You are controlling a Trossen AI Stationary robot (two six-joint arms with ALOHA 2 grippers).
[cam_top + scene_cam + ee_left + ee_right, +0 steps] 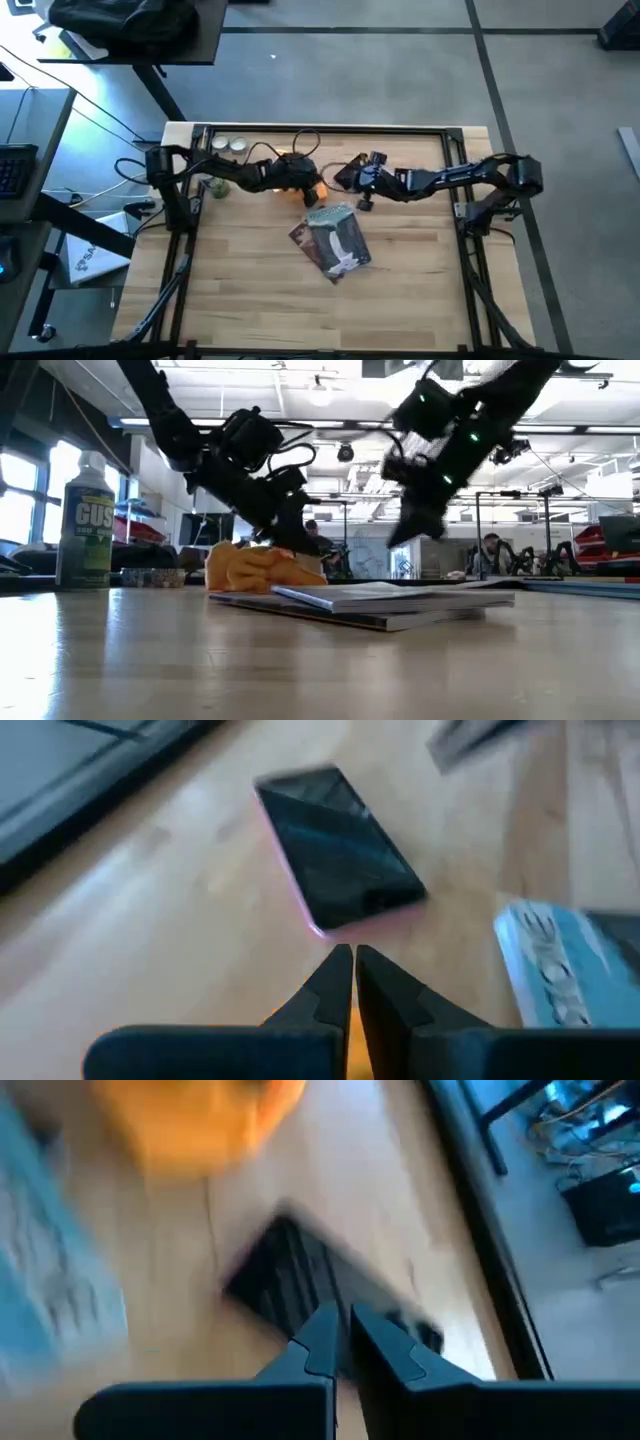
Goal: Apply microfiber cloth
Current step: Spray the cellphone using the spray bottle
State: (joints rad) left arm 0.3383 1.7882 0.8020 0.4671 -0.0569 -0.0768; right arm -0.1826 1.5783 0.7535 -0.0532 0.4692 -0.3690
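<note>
The microfiber cloth (312,189) lies bunched on the tabletop (420,290), just beyond the far edge of the blue-grey packet (334,243) that sits near the middle. In the low view the cloth (262,569) rests in a loose heap touching the packet's (400,600) edge, with the left gripper (297,540) right at its upper side. The left wrist view shows that gripper's fingers (330,988) drawn nearly together, with a sliver of orange between their bases, so it appears to be clamped on a fold of the cloth, though the hold itself is mostly hidden.

The phone (338,848) lies flat on the tabletop beside the packet, screen up, a short way ahead of the left gripper (352,960). The right gripper (352,172) hangs over the phone's (310,1295) side of the packet, raised off the tabletop in the low view (405,525); its fingers (390,1342) stand almost together with nothing visible between them, and the cloth (200,1115) is farther off in its view.

Judging from this, the task is at an early-middle stage: the cloth seems to be gripped but is not yet on the phone, and no wiping contact shows. What is left is to carry the cloth across to the screen and press or rub it there, perhaps with the right gripper steadying the phone.

A green spray bottle (88,525) stands well apart from the packet, untouched.
</note>
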